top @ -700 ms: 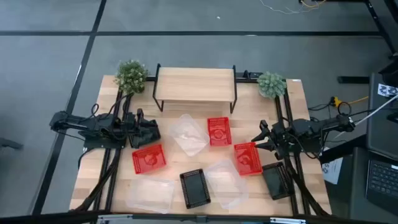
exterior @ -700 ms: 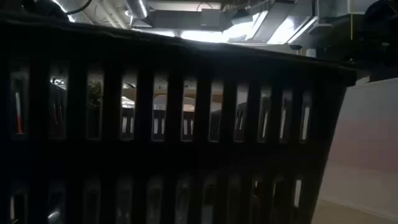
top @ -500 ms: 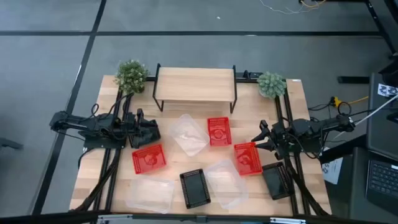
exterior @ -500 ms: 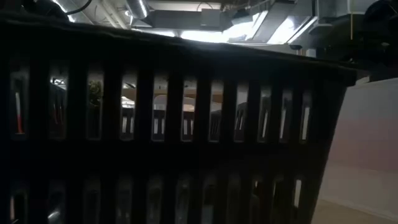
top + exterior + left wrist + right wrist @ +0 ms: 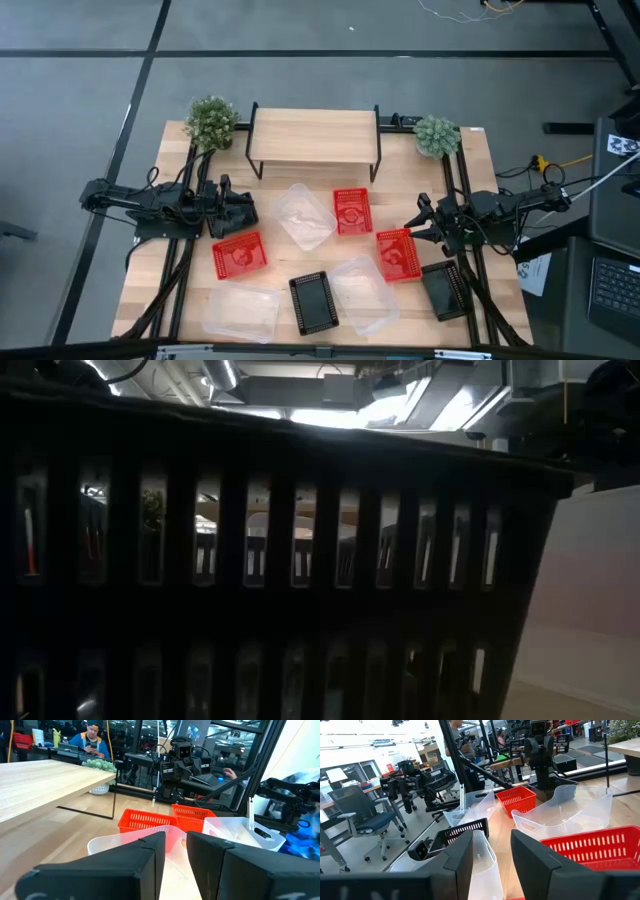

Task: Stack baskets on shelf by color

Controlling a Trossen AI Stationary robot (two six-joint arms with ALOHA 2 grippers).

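Light-wood shelf (image 5: 314, 137) stands bare at the table's far edge, baskets (image 5: 352, 211) scattered loose in front, so sorting has not begun; left gripper (image 5: 243, 211) and right gripper (image 5: 412, 228) wait at the sides, fingers apart, holding nothing.

Crowded tabletop, open shelf top

The low light-wood shelf (image 5: 314, 135) at upper centre stands bare; below it, clear, red mesh and black mesh plastic baskets (image 5: 341, 260) clutter the centre, with narrow gaps between them.
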